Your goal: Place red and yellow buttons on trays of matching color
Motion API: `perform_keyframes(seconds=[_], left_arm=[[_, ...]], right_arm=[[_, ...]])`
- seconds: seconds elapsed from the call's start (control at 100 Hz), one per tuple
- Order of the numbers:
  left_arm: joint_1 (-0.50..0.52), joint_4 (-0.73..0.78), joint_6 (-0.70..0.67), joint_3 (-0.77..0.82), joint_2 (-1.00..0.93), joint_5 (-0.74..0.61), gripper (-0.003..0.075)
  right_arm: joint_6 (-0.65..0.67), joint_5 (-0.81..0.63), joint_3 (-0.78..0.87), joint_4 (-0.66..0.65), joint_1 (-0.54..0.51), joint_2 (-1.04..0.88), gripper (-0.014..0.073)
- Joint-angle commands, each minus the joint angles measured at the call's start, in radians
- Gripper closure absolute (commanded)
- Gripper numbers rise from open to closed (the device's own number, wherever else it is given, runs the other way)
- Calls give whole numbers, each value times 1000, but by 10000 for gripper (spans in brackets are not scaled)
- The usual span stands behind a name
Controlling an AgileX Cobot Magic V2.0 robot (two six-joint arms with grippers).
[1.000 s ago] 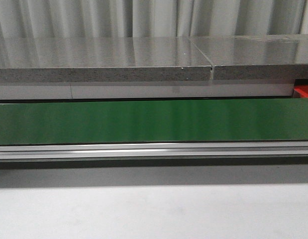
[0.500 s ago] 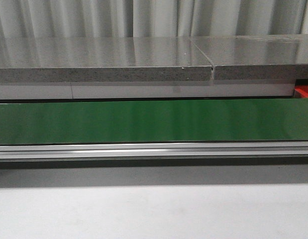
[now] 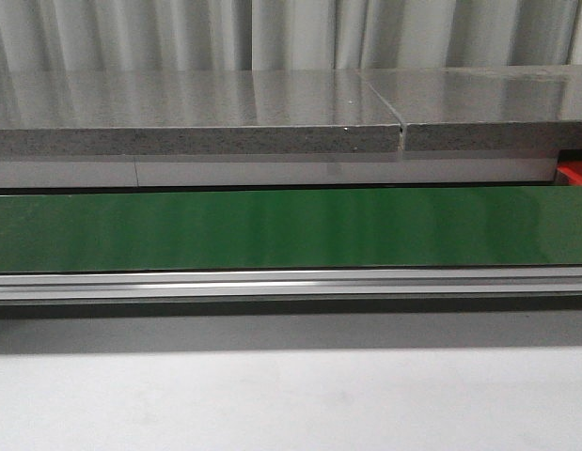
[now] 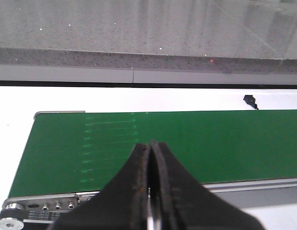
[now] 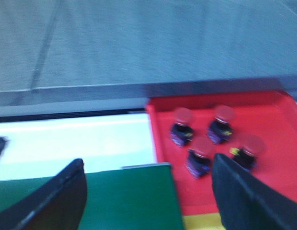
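In the right wrist view a red tray holds several red buttons on dark bases. A strip of the yellow tray shows just beside it. My right gripper is open and empty, above the end of the green conveyor belt next to the red tray. My left gripper is shut with nothing in it, above the other end of the belt. The front view shows the bare belt and a corner of the red tray at the far right. No yellow button is in view.
A grey stone counter runs behind the belt, with curtains behind it. An aluminium rail runs along the belt's near side. A small black mark lies on the white table beyond the belt.
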Motion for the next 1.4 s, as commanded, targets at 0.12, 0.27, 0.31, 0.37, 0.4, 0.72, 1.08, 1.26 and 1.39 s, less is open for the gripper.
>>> perform_keyframes(seconds=[0.12, 0.27, 0.31, 0.37, 0.4, 0.72, 1.08, 1.26, 1.39], left_arm=[[-7, -11, 1, -27, 8, -77, 739], [-7, -11, 1, -27, 8, -77, 739], [-7, -11, 1, -27, 8, -77, 739], [-7, -11, 1, -27, 8, -77, 739], [-7, -11, 1, -27, 8, -77, 739], [-7, -11, 1, -27, 8, -77, 739], [-7, -11, 1, -27, 8, -77, 739], [-7, -11, 1, -27, 8, -77, 739], [-7, -11, 1, -27, 8, -77, 739]], right_arm=[[-21, 3, -30, -24, 119, -98, 160], [-21, 47, 17, -32, 136, -179, 407], [-21, 47, 40, -32, 136, -201, 470], [-21, 47, 72, -32, 136, -243, 582], [-21, 47, 86, -32, 136, -261, 628], [-21, 76, 173, -32, 136, -391, 661], [-21, 85, 173, -32, 136, -388, 661], [-21, 85, 173, -32, 136, -388, 661], [-21, 84, 173, -32, 136, -388, 661]])
